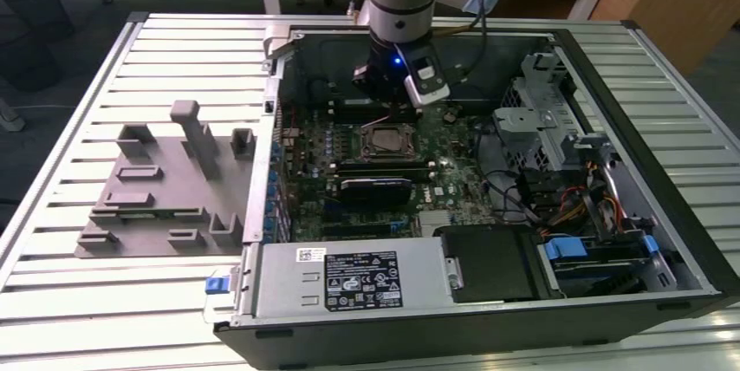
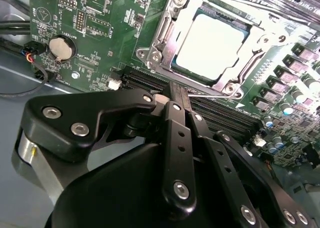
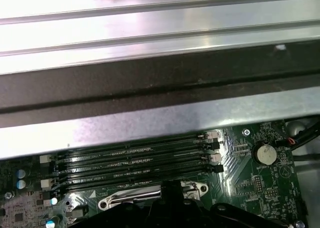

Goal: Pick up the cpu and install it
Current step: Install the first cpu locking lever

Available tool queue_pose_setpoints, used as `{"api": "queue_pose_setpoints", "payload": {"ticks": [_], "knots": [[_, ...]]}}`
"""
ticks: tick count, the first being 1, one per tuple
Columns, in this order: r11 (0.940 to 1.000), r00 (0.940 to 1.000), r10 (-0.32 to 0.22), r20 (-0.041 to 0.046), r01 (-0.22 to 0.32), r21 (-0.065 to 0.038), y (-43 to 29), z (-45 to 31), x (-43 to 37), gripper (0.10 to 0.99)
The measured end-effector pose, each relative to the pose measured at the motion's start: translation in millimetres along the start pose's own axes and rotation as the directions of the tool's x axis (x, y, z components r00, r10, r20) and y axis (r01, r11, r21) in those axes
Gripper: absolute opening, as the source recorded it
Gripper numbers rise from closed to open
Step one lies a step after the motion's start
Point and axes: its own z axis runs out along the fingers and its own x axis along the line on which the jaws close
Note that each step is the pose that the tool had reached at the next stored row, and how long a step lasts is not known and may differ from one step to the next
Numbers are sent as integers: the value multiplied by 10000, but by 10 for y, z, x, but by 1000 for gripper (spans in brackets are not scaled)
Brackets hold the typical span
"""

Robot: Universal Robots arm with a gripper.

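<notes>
Silvery cpu (image 2: 210, 46) is already sitting flat inside the socket frame (image 2: 165, 26) on the motherboard (image 1: 382, 172), seen in the second wrist view; in the exterior view it is lying at the board's middle (image 1: 383, 139). Gripper (image 2: 177, 96) is hanging just beside the socket, over the memory slots (image 3: 135, 158), fingers pressed together and gripping nothing. Grey holder block (image 1: 162, 189) is sitting well apart on the slatted table (image 1: 69, 302), outside the case (image 1: 647, 128). Judging from this, the placing step is looking done and locking with the frame lever is in hand; whether the frame is latched I cannot tell. Any next move is calling for the fingers to work the frame lever.
</notes>
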Motion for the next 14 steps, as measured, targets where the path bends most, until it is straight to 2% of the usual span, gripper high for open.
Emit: {"api": "queue_pose_setpoints", "payload": {"ticks": [6, 14], "knots": [[10000, 10000, 8, 1, -8, 0, 1, 5, 1, 106], [9999, 9999, 106, 45, -106, 3, -2, 18, 2, 106]]}}
